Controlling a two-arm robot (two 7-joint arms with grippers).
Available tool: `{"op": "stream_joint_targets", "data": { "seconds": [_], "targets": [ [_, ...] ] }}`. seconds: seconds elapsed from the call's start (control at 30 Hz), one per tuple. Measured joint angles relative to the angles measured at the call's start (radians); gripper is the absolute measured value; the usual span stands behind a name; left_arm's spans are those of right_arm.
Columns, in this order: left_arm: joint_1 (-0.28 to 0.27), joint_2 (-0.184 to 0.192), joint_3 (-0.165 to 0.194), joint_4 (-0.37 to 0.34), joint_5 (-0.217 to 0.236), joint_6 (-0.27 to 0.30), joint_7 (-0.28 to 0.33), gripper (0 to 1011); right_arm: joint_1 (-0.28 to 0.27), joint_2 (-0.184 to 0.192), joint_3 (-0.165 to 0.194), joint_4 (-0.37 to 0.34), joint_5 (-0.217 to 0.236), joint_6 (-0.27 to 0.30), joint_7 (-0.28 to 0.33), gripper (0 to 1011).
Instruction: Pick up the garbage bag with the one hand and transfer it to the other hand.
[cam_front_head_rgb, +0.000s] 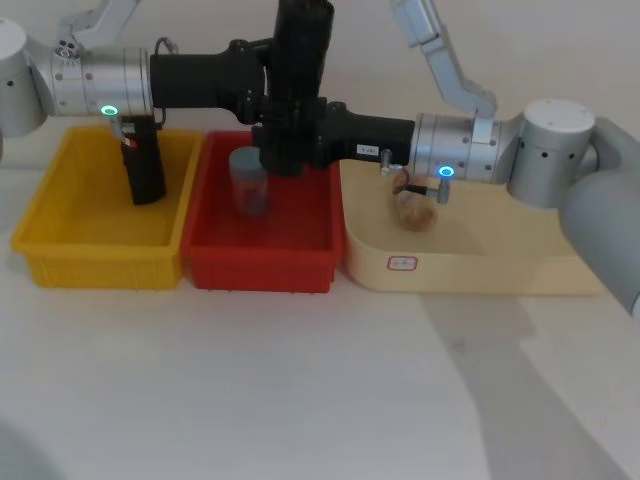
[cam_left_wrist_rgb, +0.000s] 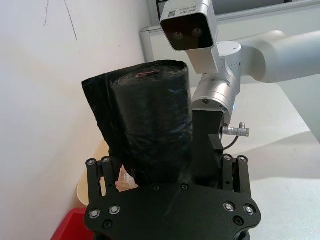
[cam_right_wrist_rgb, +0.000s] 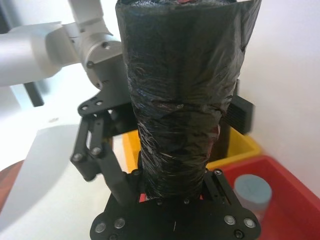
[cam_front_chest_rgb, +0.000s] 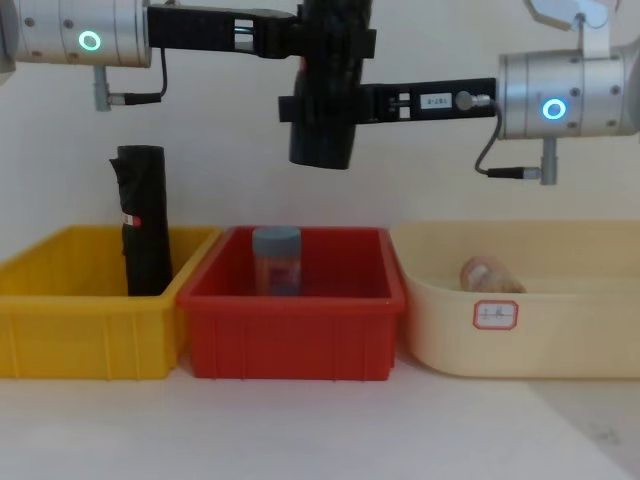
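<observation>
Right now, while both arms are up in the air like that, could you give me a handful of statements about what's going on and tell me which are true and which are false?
1. The garbage bag is held in the air above the red bin. True.
2. Both the left gripper and the right gripper have hold of the garbage bag. False: only the right gripper does.
3. The second black roll lies flat in the red bin. False: it stands upright in the yellow bin.
4. The red bin holds a clear jar with a grey lid. True.
5. The cream tub sits between the yellow and red bins. False: it stands at the right end.
</observation>
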Motion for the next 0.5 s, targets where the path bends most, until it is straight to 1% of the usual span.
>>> {"op": "stream_joint_targets", "data": {
  "seconds": [0.1, 0.23, 0.27, 0.3, 0.5],
  "targets": [
    [0.000, 0.000, 0.000, 0.000, 0.000, 0.000, 0.000, 1002, -0.012, 0.011, 0.007, -0.022, -0.001, 0.005, -0.021, 464],
    [0.000, 0.000, 0.000, 0.000, 0.000, 0.000, 0.000, 1001, -0.037, 0.035, 0.023, -0.068, -0.004, 0.018, -0.070, 464],
    [0.000, 0.000, 0.000, 0.000, 0.000, 0.000, 0.000, 1001, -0.046, 0.045, 0.031, -0.086, -0.005, 0.021, -0.087, 463],
    [0.000, 0.000, 0.000, 0.000, 0.000, 0.000, 0.000, 1001, -0.046, 0.045, 0.031, -0.086, -0.005, 0.021, -0.087, 463],
    [0.000, 0.000, 0.000, 0.000, 0.000, 0.000, -0.001, 1001, -0.093, 0.092, 0.063, -0.168, -0.006, 0.044, -0.171, 463]
  ]
}}
